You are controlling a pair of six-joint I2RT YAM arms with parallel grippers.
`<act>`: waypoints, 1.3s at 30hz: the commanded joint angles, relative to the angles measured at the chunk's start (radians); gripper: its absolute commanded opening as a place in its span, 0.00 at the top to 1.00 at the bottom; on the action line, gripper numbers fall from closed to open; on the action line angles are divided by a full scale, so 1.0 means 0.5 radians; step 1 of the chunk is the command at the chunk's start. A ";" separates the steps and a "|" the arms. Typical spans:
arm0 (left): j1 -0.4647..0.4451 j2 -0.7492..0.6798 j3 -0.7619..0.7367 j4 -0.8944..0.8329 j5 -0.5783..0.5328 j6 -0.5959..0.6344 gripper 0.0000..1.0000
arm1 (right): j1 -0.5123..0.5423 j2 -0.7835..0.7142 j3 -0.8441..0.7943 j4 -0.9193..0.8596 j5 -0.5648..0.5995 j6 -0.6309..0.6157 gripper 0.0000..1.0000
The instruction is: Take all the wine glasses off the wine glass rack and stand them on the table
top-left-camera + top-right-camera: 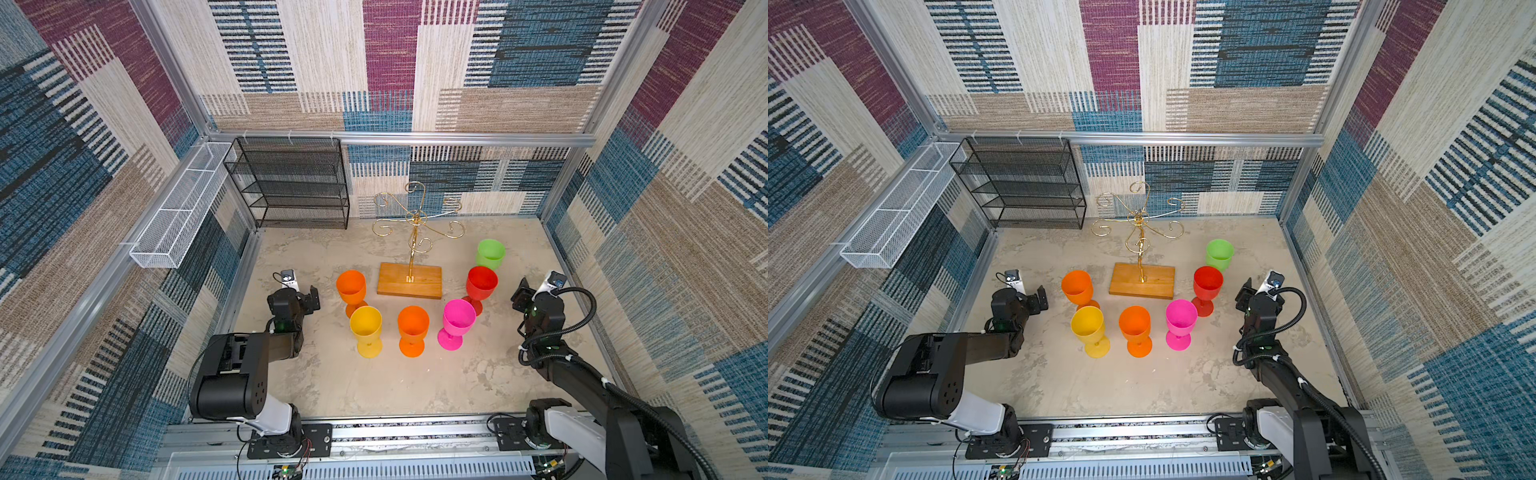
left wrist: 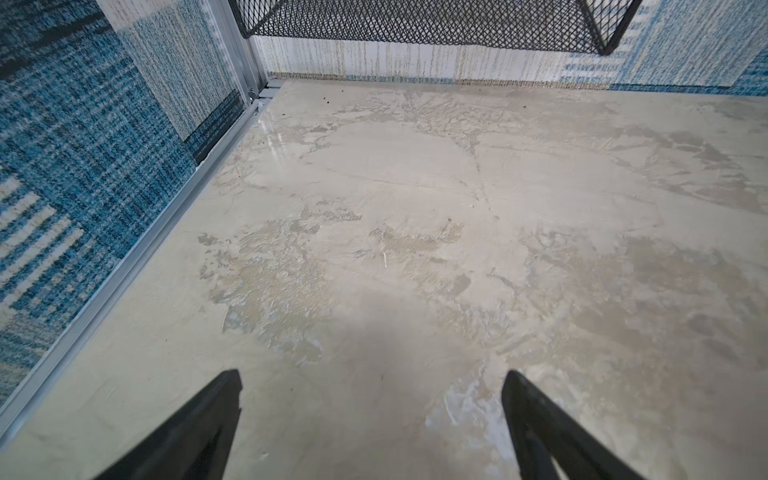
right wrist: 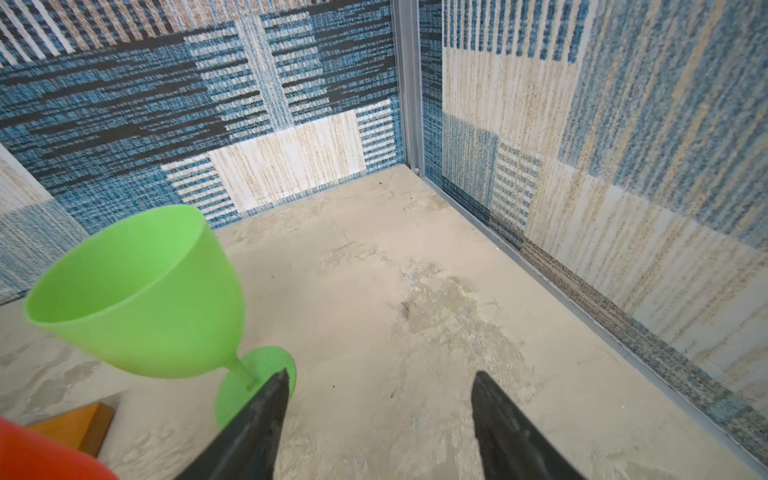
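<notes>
The rack [image 1: 415, 224] carries no glass. Its gold stem stands upright on the wooden base [image 1: 410, 280], and the scroll-ended arms spread outward with nothing hanging from them. By the look of it, the removal is done.

All six glasses stand on the worktop [image 1: 374, 386] around the base. The green glass [image 1: 491, 253] and red glass [image 1: 481, 284] are on the right. The pink glass [image 1: 458, 318], front orange glass [image 1: 413, 325] and yellow glass [image 1: 365, 325] make a row in front. The back orange glass [image 1: 351, 287] is on the left. Each rests on its foot with its long axis vertical and its mouth up, the stable way to leave a stemmed glass.

The right tool [image 3: 380, 376] is near the green glass with its jaws apart and nothing between them. In the right wrist view one finger overlaps the green foot, and I cannot tell whether they touch. The left tool [image 2: 372, 378] is spread wide over bare worktop, well apart from every glass, and holds nothing. Both arms sit out to the sides, probably to stay clear of the glasses.

The shelf [image 1: 291, 183] and the basket [image 1: 183, 208] are against the walls, away from the glasses.
</notes>
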 commanded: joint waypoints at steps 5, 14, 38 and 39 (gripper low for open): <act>0.000 0.020 -0.018 0.149 0.047 -0.003 0.01 | 0.001 0.509 -0.051 0.926 0.026 -0.172 0.33; 0.001 0.013 -0.018 0.143 0.049 -0.006 0.01 | 0.001 0.751 -0.016 1.101 -0.060 -0.226 0.35; 0.001 0.010 -0.021 0.144 0.050 -0.006 0.01 | 0.001 0.849 0.042 1.108 -0.373 -0.365 0.00; -0.001 0.012 -0.021 0.144 0.048 -0.006 0.01 | 0.001 0.852 0.041 1.110 -0.373 -0.365 0.00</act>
